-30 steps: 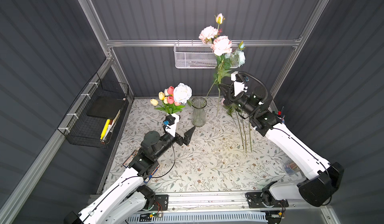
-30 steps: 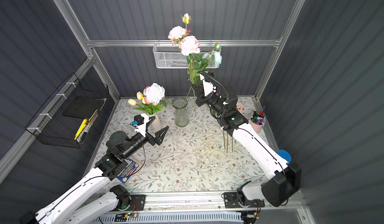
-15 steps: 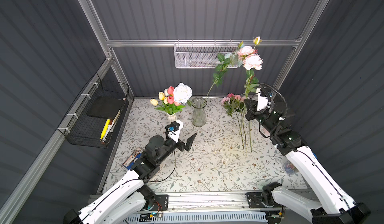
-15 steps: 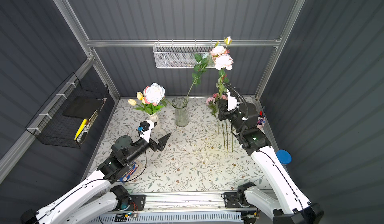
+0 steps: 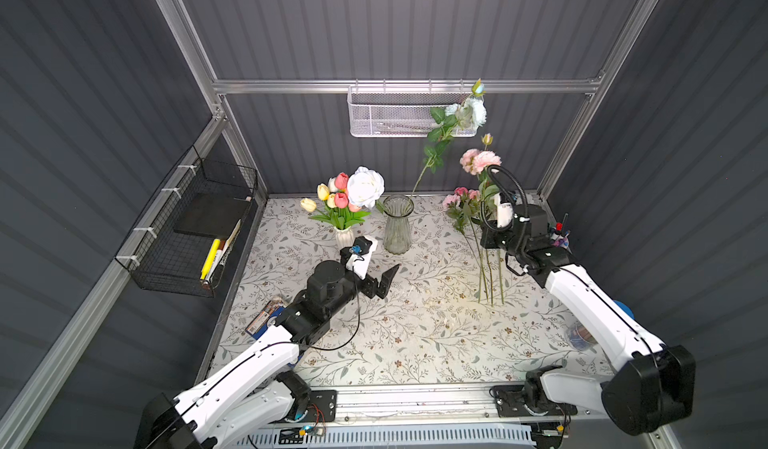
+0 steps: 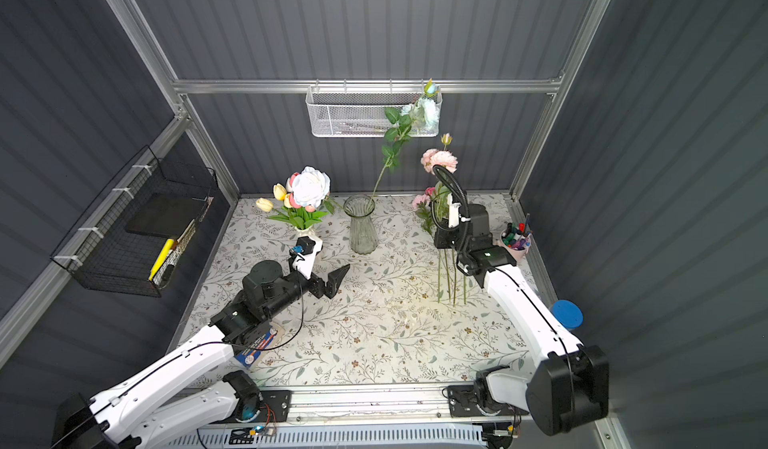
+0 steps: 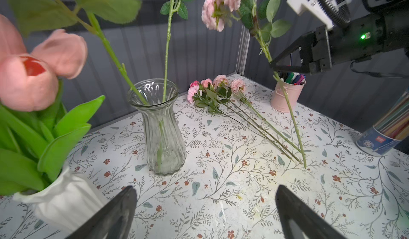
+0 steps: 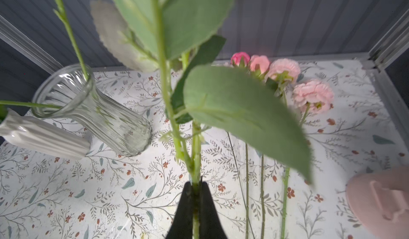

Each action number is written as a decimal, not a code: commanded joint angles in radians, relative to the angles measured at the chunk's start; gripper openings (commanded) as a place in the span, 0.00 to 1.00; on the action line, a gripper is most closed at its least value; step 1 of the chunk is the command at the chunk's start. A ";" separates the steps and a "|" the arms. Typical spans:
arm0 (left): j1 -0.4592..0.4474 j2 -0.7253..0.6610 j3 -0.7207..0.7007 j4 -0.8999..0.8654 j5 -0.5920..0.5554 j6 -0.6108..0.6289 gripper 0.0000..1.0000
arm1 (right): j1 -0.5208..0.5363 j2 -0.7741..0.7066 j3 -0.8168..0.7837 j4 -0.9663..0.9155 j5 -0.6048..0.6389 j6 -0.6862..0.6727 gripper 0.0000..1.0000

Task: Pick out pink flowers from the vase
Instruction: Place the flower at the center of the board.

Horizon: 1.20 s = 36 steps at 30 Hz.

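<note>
Right gripper (image 8: pixel 196 188), clamped on the stem of a pink flower (image 5: pixel 478 162), has carried it from the vase (image 5: pixel 397 226) to my pile (image 5: pixel 460 196) at centre-right; laying it down comes next.

My left arm (image 5: pixel 249 366) and right arm (image 5: pixel 598 305) have glossy white link shells and bulky black joint housings. A thin black cable (image 5: pixel 358 318) trails along the left arm. The right arm carries a ribbed black hose (image 5: pixel 515 185), a white camera bracket (image 5: pixel 503 216) and a green light (image 7: pixel 363 36) on its wrist. The left gripper (image 7: pixel 205 190) and right gripper (image 8: pixel 196 183) have matte black wedge fingers.
</note>
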 commanded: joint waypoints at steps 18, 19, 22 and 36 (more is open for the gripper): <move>-0.002 -0.065 -0.013 0.039 0.033 0.008 0.99 | -0.002 0.550 0.427 -0.346 0.002 -0.044 0.00; -0.002 -0.064 -0.013 0.040 0.032 0.009 0.99 | -0.002 0.572 0.450 -0.360 -0.001 -0.042 0.00; -0.002 -0.062 -0.013 0.041 0.035 0.012 0.99 | -0.001 0.636 0.509 -0.387 -0.010 -0.035 0.00; -0.002 -0.077 -0.013 0.048 0.042 0.010 0.99 | 0.001 0.830 0.651 -0.451 0.006 0.020 0.05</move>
